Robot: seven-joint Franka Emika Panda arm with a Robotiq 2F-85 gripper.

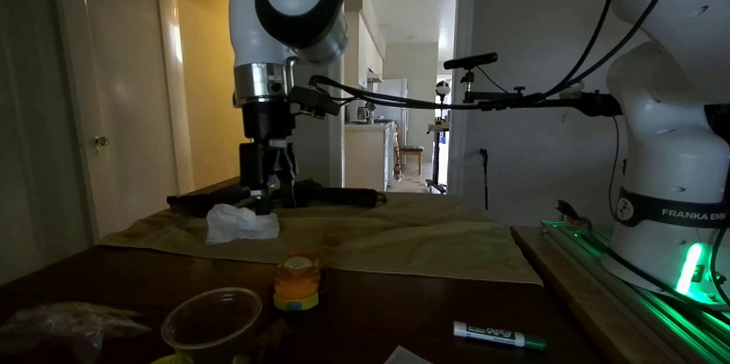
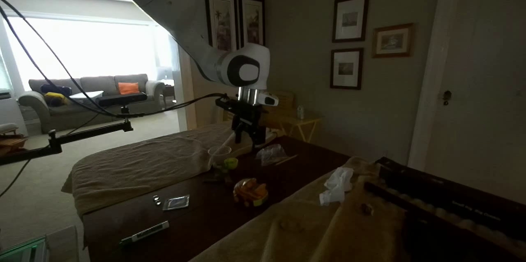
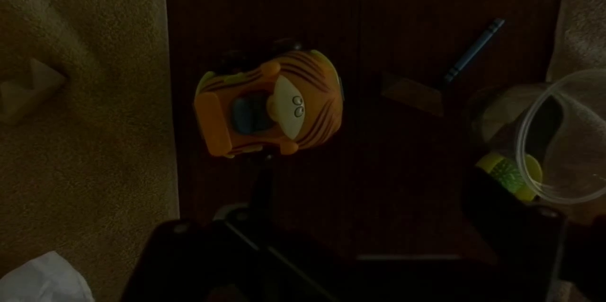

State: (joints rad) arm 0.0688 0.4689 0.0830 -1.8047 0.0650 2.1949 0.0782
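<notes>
- The gripper (image 3: 371, 183) is hanging above the dark table (image 3: 402, 160), and its fingers (image 3: 262, 193) are standing spread wide, with the tabletop showing between their tips (the dim light is blurring their edges in the wrist view).
- The orange toy car (image 3: 270, 103) is sitting on the table, just past the finger on the left of the wrist view; in both exterior views it is standing apart from the fingertips.
- A clear plastic cup (image 3: 522, 150) is standing near the finger on the right of the wrist view, and a yellow-green piece (image 3: 506, 174) is showing next to the cup, partly hiding behind that finger.
- A blue crayon (image 3: 473, 51) is lying farther out past the same finger, one end pointing at a flat brown piece (image 3: 412, 93).
- A tan towel (image 3: 104, 150) is spreading to the left of both fingers there, bearing a crumpled white piece (image 3: 45, 280).
- A clear bag (image 2: 271, 154) is lying near the fingertips in an exterior view.
- A marker (image 1: 499, 335) is lying well apart from the fingers in both exterior views.
</notes>
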